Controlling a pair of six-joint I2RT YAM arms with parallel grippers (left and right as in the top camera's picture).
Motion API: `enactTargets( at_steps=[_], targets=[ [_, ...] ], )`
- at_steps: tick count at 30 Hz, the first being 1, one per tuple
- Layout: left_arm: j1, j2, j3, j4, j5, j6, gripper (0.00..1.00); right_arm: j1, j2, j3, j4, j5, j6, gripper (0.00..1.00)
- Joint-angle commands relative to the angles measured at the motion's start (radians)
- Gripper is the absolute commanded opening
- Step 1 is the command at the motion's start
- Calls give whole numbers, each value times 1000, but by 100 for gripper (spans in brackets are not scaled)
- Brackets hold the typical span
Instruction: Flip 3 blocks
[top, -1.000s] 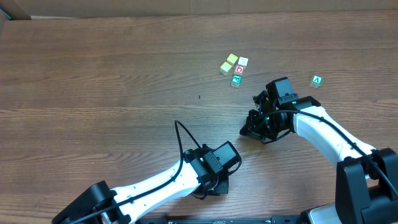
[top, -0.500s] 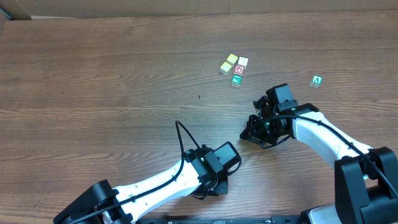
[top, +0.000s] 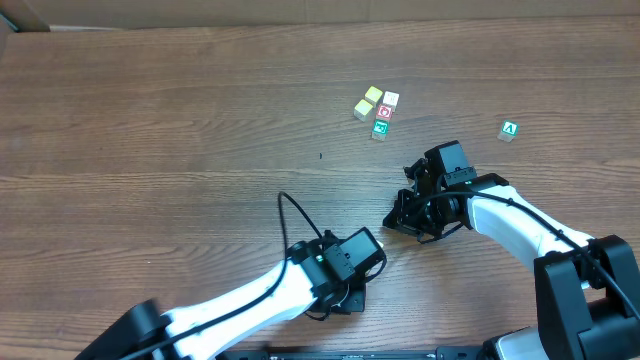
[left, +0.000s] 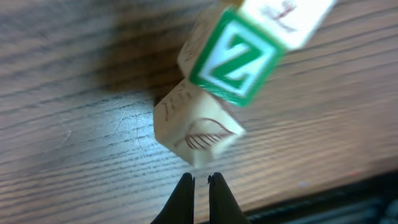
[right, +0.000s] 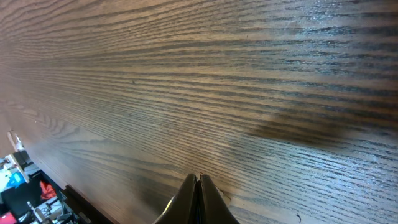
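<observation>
In the left wrist view, a tan block with a leaf print (left: 198, 129) lies on the wood just ahead of my left gripper (left: 200, 178), which is shut and empty. A block with a green "Z" face (left: 236, 57) sits tilted and blurred against and above it, with a white block (left: 287, 14) behind. From overhead these blocks are hidden under my left arm, whose gripper (top: 351, 297) is near the table's front edge. A white (top: 391, 99), a red (top: 385, 112) and a green block (top: 380, 128) lie further back. My right gripper (top: 391, 221) (right: 198, 178) is shut over bare wood.
Two yellow-topped cubes (top: 368, 101) touch the back cluster on its left. A lone green "A" cube (top: 510, 130) lies at the far right. The table's dark front edge (left: 348, 199) runs close behind the left fingers.
My right arm has drawn a little toward the front edge and leftward. The left arm's elbow shifted slightly; its wrist stays in place. The back cluster has not moved.
</observation>
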Motion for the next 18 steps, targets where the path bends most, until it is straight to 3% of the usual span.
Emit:
enactTargets(
  at_steps=[1,7,18],
  targets=[
    [-1,-135,5,-29,-75,-39,4,4,-1,-5,3,-1,3,4],
    [-23,-165,-17,-152,-103,-163,4,4,-1,-5,-13,-1,3,4],
    [-52,38,-49,-58,-26,-254,4,4,-1,-5,-4,26,60,4]
  ],
)
